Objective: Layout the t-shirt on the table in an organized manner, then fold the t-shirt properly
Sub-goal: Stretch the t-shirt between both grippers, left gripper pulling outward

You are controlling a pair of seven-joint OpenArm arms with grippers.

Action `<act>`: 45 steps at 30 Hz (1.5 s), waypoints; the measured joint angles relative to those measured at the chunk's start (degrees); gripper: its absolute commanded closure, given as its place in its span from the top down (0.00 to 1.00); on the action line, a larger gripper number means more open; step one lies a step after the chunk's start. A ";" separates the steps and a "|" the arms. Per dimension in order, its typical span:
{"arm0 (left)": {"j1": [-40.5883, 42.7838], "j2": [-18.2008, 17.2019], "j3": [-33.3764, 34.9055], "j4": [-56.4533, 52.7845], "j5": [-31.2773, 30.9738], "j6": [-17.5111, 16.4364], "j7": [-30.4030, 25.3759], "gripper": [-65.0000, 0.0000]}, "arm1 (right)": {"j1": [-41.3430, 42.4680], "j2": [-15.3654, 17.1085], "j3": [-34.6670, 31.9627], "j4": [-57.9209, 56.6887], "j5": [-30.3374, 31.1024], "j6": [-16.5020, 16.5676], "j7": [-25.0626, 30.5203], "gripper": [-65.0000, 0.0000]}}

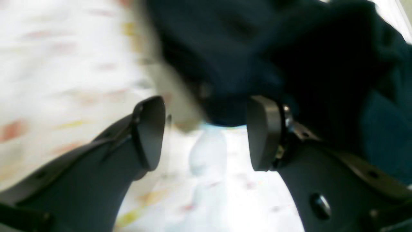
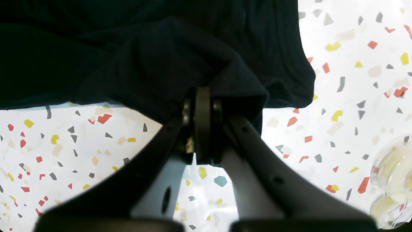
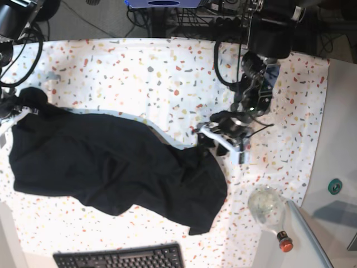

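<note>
T-shirt (image 3: 111, 167) lies rumpled mid-frame on desk (image 3: 167, 72); layout unfinished, folding undone. Right claw (image 2: 202, 96) pinches a shirt edge (frame left), left claw (image 1: 206, 132) released.

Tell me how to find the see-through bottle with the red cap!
Start at the big speckled table and find the black t-shirt spread across it. Go to the table's near corner past the shirt's lowest tip, beside the plain grey surface. The clear bottle lies there, the only see-through thing, with a red cap.
</note>
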 measured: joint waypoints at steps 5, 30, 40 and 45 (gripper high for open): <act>-0.90 1.77 0.28 -3.93 -0.39 -0.35 -2.27 0.51 | 0.00 -0.02 0.02 0.00 0.00 0.00 0.00 0.00; 16.13 -12.81 -15.54 27.47 0.55 -0.17 24.37 0.00 | -4.11 1.09 -0.02 1.16 0.39 0.00 0.37 0.00; 17.66 -14.75 -16.55 29.16 0.31 -0.39 31.15 0.00 | -7.21 0.52 0.02 1.42 0.33 0.00 0.07 0.00; 14.29 -14.69 -16.57 22.82 0.44 -0.39 31.21 0.00 | -7.89 -1.14 -0.04 1.49 0.28 0.02 0.04 0.00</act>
